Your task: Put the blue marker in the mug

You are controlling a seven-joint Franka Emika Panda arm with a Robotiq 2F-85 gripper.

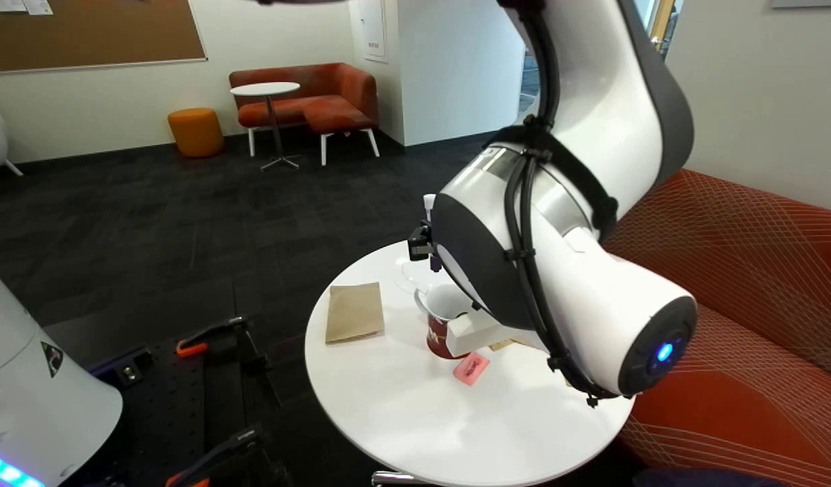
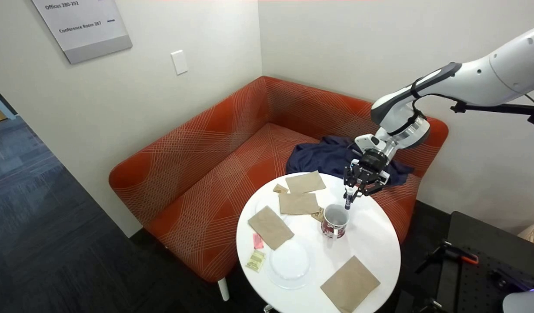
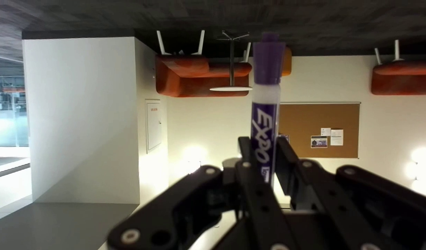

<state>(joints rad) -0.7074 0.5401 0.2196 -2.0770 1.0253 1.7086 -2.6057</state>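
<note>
Marker point(image 3: 265, 114) held in the air above the tabletop, near upright, cap end down. Cap dark purple, pale band next to it, then a purple label lettered EXPO.

Gripper point(image 3: 265, 152) drawn in as far as the barrel allows: jaws pressed to either side of the labelled part, gap just the marker's thickness. Cap and pale band stick out past the grip.

Mug point(image 2: 335, 221) upright on the round white table point(image 2: 373, 237); dark red, rim and inside pale, pale handle. In both exterior views the marker's lower end shows near the mug's rim, outside the mug; whether it is over the mouth, cannot tell.

Around the mug in an exterior view: four flat tan squares point(image 2: 350, 284), a clear round plate point(image 2: 289, 263), a pink packet point(image 2: 258, 241) just beside one square, a yellowish packet point(image 2: 255, 260) near the plate.

Farther out: arm point(image 2: 471, 82) reaching in over the table edge; dark blue cloth point(image 2: 321, 154) on the orange-red sofa point(image 2: 193, 187). Wrist view stands upside down, corkboard point(image 3: 303, 118) on the far wall.
</note>
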